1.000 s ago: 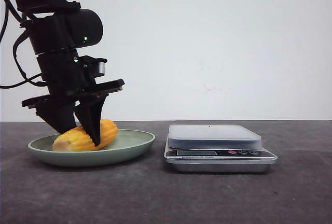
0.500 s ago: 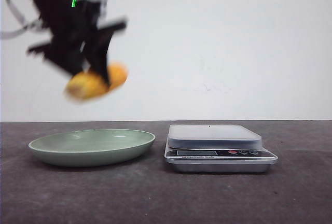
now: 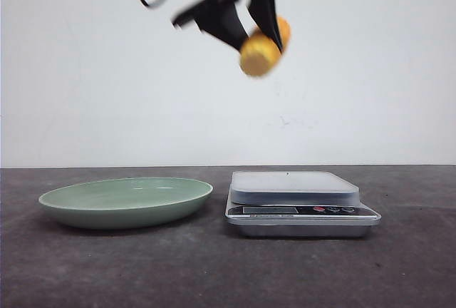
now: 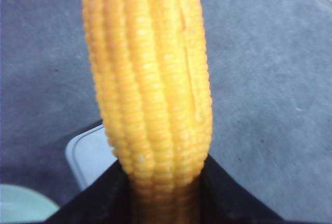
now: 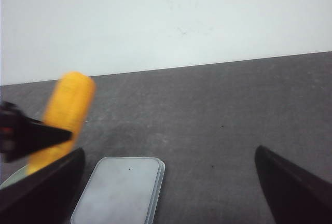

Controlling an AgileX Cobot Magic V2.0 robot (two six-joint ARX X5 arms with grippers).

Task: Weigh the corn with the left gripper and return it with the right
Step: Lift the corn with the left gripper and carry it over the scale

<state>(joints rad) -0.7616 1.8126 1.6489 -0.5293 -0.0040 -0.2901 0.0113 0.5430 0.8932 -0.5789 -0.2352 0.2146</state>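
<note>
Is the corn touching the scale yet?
Apart. The front view shows the corn held high in the left tool, with plain white wall between it and the scale on the table.

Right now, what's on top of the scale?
Nothing: the scale's platform is bare. The corn hangs high above it, clamped in the left gripper. Its display is too small to read.

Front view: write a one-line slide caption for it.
Left tool carries the corn high above the scale, with the green plate empty.
</note>
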